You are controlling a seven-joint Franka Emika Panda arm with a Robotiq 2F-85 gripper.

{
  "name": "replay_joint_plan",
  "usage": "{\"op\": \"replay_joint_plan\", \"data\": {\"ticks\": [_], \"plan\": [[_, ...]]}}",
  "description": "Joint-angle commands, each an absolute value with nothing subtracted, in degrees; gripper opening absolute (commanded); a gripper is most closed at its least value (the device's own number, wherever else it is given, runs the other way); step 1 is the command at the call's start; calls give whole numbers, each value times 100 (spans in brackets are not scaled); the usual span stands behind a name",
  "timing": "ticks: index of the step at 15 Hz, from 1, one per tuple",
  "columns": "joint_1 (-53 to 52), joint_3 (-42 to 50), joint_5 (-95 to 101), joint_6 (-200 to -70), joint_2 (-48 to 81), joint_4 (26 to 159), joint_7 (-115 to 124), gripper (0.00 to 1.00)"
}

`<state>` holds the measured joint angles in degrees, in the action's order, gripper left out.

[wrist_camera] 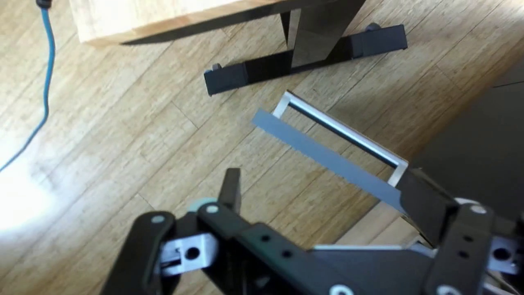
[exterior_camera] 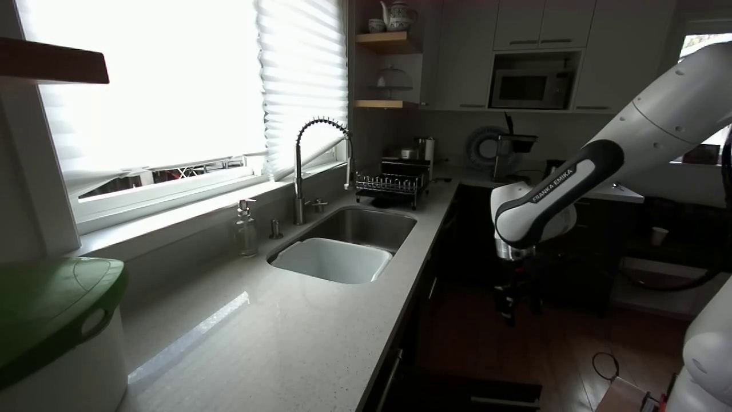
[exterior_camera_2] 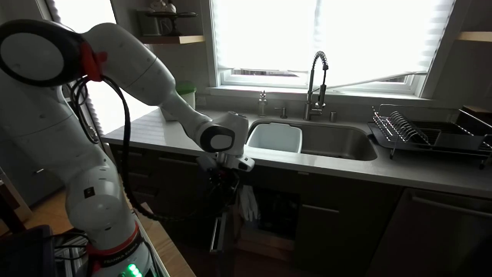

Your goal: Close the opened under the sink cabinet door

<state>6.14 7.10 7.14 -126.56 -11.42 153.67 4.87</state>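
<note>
The cabinet door point(exterior_camera_2: 226, 234) stands well open beneath the sink point(exterior_camera_2: 334, 140), jutting into the room and seen nearly edge-on in an exterior view, beside the dark compartment point(exterior_camera_2: 278, 211) it should cover, where a pale glove point(exterior_camera_2: 249, 204) hangs. The wrist view looks down on the door's top edge, with the metal handle point(wrist_camera: 346, 129) standing off its outer face and the wooden floor point(wrist_camera: 123, 135) below. Near that edge hangs the gripper point(wrist_camera: 323, 182), its fingers point(wrist_camera: 231, 190) spread wide and no sign of anything held between them; whether either touches the door (one overlaps the end nearer the cabinet) I cannot tell. The step in hand looks to be the approach, with the closing swing yet to be done. Next, I judge, the gripper should settle on the handle side, towards the door's free edge, where a push has most leverage, then sweep it round in an arc until it meets the cabinet front. Pressing on the inner face would only open it wider, and the handle could snag between spread fingers, so drawing them together first seems wise.
</note>
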Motion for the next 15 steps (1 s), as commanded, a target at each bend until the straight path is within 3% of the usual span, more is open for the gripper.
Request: {"op": "replay_joint_plan", "data": {"ticks": [1,15], "plan": [[726,469,864,-12958,-1586,16106,1474,100],[684,343,666,-13042,-1008,15755,1731,100]]}}
